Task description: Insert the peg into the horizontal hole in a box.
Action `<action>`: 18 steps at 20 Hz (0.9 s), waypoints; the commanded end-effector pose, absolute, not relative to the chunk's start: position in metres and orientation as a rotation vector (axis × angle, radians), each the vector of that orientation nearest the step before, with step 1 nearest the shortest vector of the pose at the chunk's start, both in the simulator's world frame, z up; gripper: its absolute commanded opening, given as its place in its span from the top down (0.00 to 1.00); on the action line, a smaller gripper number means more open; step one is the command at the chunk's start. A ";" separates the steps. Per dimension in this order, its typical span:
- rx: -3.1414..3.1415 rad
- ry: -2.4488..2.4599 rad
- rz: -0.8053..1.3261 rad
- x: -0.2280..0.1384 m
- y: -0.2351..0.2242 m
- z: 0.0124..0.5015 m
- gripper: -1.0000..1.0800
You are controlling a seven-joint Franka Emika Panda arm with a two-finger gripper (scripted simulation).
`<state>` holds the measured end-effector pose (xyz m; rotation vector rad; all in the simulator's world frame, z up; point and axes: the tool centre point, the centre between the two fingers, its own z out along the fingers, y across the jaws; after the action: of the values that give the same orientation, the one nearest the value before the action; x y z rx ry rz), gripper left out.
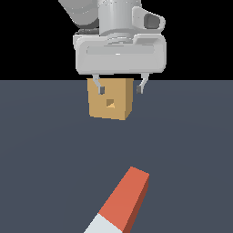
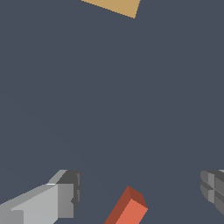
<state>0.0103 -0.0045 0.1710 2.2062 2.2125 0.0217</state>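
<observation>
Peg [image 1: 122,204] lying flat on the dark grey floor [image 1: 45,159], well apart from the gripper [image 1: 119,86], which is hanging above with its fingers spread wide and holding nothing. Behind the gripper, the tan box [image 1: 110,102] is standing on the floor, its small square hole [image 1: 110,103] facing the exterior camera; one fingertip [image 1: 101,88] is overlapping the box's upper face in that view, though probably not touching. The peg's red-orange half is pointing toward the box, its pale grey-white half [image 1: 102,226] running out of frame. Nothing is lying between peg and box.
</observation>
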 end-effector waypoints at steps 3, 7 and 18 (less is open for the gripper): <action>2.213 2.206 0.021 0.011 -0.007 0.170 0.04; 2.270 2.148 0.019 0.012 -0.031 0.160 0.04; 2.627 1.710 0.003 -0.009 -0.191 0.095 0.04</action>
<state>-0.0027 -0.1681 0.1045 2.5798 1.7786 0.0046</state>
